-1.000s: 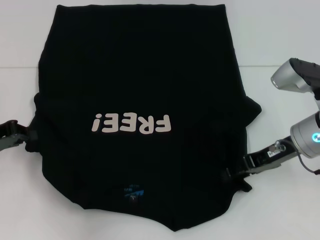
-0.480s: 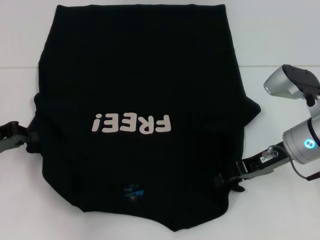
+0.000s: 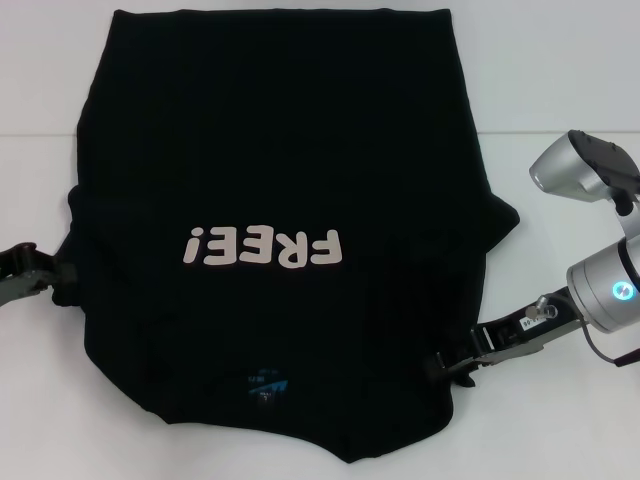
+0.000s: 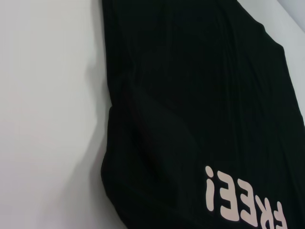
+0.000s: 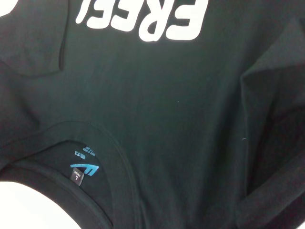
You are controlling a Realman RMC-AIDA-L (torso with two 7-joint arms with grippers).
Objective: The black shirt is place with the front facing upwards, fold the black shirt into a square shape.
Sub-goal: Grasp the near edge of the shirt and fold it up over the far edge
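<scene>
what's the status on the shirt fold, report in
Left gripper at the black shirt's left sleeve edge, right gripper at its right shoulder edge. Shirt flat, front up, sleeves folded in. Nothing in the way.

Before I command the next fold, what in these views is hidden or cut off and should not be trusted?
- Right gripper: head view, its black fingertips merge into the black cotton shirt; grip unclear.
- Left gripper: head view, its arm is cut by the frame edge and its tips meet the sleeve; open or shut unclear.
- Shirt's collar: cropped by the right wrist view's bottom edge.
- Both wrist views: no fingers shown.
- Small blue neck label: print too small to read.
</scene>
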